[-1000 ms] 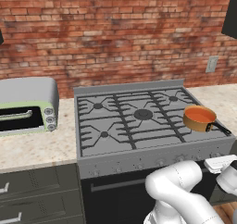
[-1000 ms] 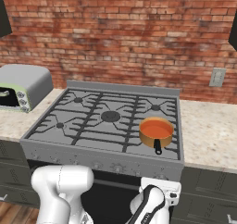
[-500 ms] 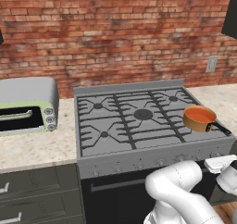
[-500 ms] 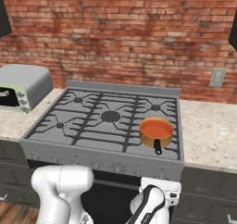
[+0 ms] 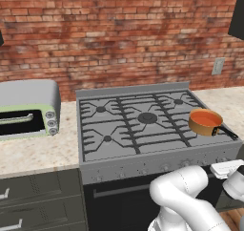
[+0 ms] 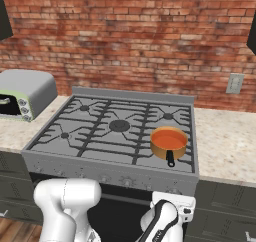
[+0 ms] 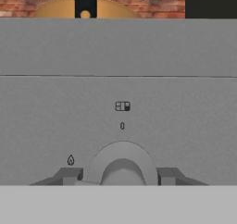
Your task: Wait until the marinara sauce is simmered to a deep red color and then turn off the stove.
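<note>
Against a red brick wall (image 6: 130, 46), the stove (image 6: 115, 136) carries the marinara sauce (image 6: 169, 138) near its front right corner. The gripper (image 7: 121, 176) is narrowly parted, its 2 tips hugging a front-panel knob (image 7: 122, 165). Risk: the sauce looks orange, so turning now may be early.

One stove (image 5: 143, 130) with five burners, one saucepan (image 5: 205, 121), one toaster oven (image 5: 28, 108).

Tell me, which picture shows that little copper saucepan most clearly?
The right base view: the saucepan sits near, with its orange-red sauce and dark handle plain. The left base view shows it at the stove's right edge, flatter. The hand view catches just its rounded side and handle above the stove front.
</note>
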Robot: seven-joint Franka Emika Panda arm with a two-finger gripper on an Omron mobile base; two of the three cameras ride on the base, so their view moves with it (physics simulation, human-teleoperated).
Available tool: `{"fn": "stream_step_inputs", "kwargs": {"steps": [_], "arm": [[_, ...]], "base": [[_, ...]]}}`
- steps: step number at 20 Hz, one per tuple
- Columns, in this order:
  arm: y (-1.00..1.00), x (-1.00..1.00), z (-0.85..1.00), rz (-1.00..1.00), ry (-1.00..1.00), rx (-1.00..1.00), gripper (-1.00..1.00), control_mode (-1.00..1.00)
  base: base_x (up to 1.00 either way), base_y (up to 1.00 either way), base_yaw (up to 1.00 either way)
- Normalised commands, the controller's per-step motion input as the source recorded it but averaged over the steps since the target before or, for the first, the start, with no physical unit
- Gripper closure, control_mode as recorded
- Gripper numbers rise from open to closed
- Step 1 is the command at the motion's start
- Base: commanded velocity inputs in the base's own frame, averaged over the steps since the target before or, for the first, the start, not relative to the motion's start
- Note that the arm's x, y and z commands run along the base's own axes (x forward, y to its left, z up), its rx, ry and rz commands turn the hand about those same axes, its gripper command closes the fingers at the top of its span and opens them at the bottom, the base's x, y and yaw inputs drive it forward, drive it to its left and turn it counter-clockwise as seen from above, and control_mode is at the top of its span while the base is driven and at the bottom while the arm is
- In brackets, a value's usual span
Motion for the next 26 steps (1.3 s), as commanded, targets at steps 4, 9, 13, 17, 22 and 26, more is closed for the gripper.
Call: {"fn": "stream_step_inputs", "kwargs": {"steps": [4,9,13,17,22,26], "arm": [[0.00,0.00,0.00,0.00,0.00,0.00,1.00,-1.00],[0.00,0.00,0.00,0.00,0.00,0.00,1.00,-1.00],[0.00,0.00,0.00,0.00,0.00,0.00,1.00,-1.00],[0.00,0.00,0.00,0.00,0.00,0.00,1.00,-1.00],[0.00,0.00,0.00,0.00,0.00,0.00,1.00,-1.00],[0.00,0.00,0.00,0.00,0.00,0.00,1.00,-1.00]], "base": [[0.00,0.00,0.00],[0.00,0.00,0.00],[0.00,0.00,0.00],[0.00,0.00,0.00],[0.00,0.00,0.00],[0.00,0.00,0.00]]}}
